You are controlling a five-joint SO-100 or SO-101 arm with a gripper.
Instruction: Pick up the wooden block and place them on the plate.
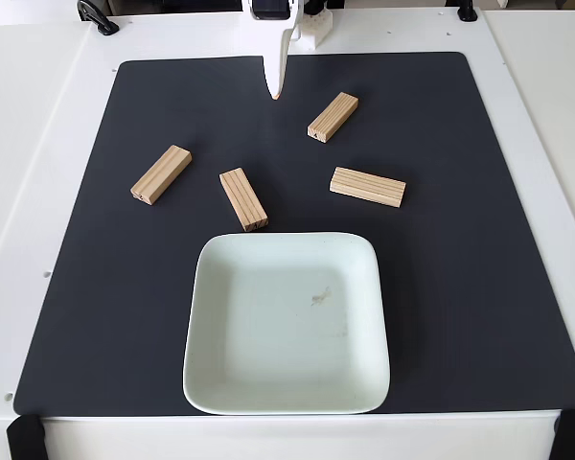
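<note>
Several wooden blocks lie flat on the black mat: one at the left (162, 174), one left of centre (242, 199), one at the right (367, 187) and one further back (333, 117). The pale green square plate (268, 364) sits at the mat's front centre, with a faint smudge near its middle and nothing on it. My white gripper (275, 91) hangs at the back centre, its tip pointing down over the mat. Its fingers look pressed together and hold nothing. It stands left of the back block, clear of all the blocks.
The black mat (479, 287) covers most of a white table (29, 192). Black clamps sit at the front corners (24, 439) and along the back edge (96, 17). Bare mat stretches to the left and right of the plate.
</note>
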